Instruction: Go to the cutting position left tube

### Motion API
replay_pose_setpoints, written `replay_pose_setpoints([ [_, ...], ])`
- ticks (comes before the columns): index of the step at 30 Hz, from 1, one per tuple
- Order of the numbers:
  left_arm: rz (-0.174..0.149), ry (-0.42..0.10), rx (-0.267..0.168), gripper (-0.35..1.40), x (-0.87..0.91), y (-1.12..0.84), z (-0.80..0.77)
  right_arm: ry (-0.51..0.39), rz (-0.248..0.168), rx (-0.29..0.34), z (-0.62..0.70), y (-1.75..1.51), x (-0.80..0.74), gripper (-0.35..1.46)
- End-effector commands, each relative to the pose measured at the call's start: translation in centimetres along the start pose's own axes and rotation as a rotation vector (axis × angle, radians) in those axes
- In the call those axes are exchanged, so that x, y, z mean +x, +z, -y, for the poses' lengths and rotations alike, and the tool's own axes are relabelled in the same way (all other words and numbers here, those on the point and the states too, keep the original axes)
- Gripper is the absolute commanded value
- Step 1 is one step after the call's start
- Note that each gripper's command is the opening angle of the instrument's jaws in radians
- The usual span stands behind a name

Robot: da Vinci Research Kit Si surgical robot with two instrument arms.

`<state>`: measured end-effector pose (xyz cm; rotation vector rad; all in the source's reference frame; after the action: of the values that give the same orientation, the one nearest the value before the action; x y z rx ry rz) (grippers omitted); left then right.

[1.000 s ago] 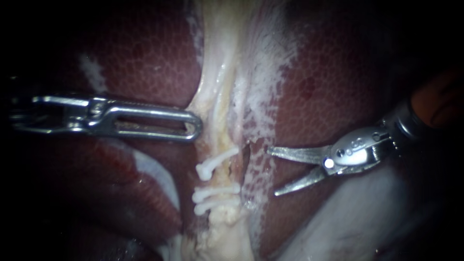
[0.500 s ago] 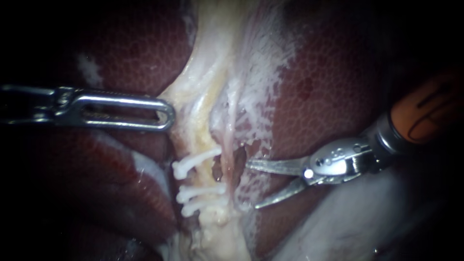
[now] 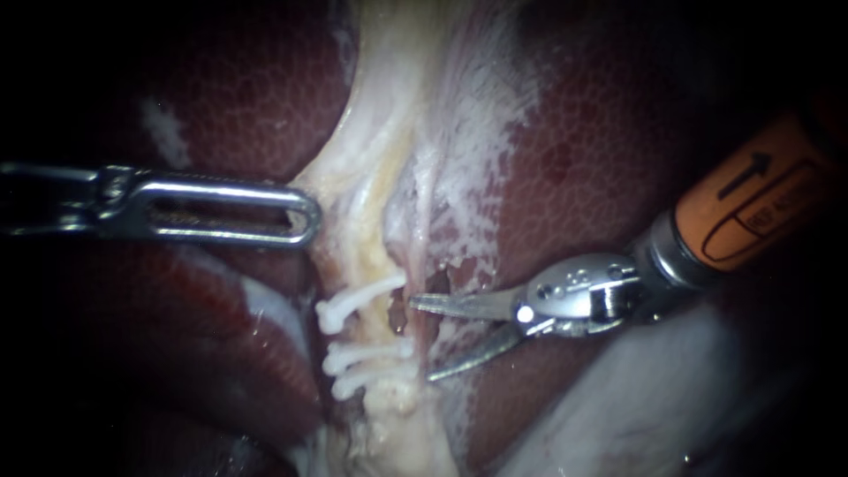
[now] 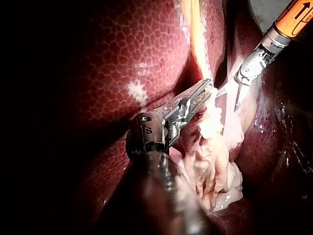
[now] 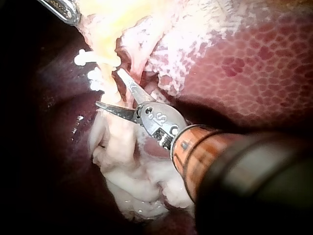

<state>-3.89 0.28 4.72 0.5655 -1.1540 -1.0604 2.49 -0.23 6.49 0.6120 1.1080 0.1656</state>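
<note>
Orange plastic collar [image 3: 751, 208] is nearest to the endoscope. It sits on the shaft of the right instrument [image 3: 424, 338], which comes in from the right edge and slopes down toward the middle. Its two thin steel blades point to the left and stand apart in a narrow V, with a thin pink strand between their tips. The upper blade tip is just beside the left tube [image 3: 375, 261], level with the space between the upper clip and the two lower ones; if it touches, I cannot tell.

The left tube is a cream-yellow strand. Its long axis runs from top to bottom in the endoscope view, bowed a little to the left. Three white plastic clips [image 3: 364, 353] lie across it, their knobbed ends toward the left.

Farther, the left instrument [image 3: 307, 216] lies almost level and points right. Its long slotted steel jaws are closed on the pale sheet of tissue [image 3: 340, 190] beside the tube. Behind everything lies the dark red mottled liver [image 3: 601, 150].
</note>
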Motion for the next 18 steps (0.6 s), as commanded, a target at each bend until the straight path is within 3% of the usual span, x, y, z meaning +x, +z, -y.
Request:
replay_pose_setpoints([
  [1,0.0,0.0,-0.001,-0.35,0.0,0.0,0.01,0.003,0.0,0.005,0.0,0.02,0.01,1.29],
  [18,0.001,0.001,-0.004,-0.35,0.02,0.01,0.04,0.008,-0.002,0.023,-0.04,0.23,0.08,1.29],
])
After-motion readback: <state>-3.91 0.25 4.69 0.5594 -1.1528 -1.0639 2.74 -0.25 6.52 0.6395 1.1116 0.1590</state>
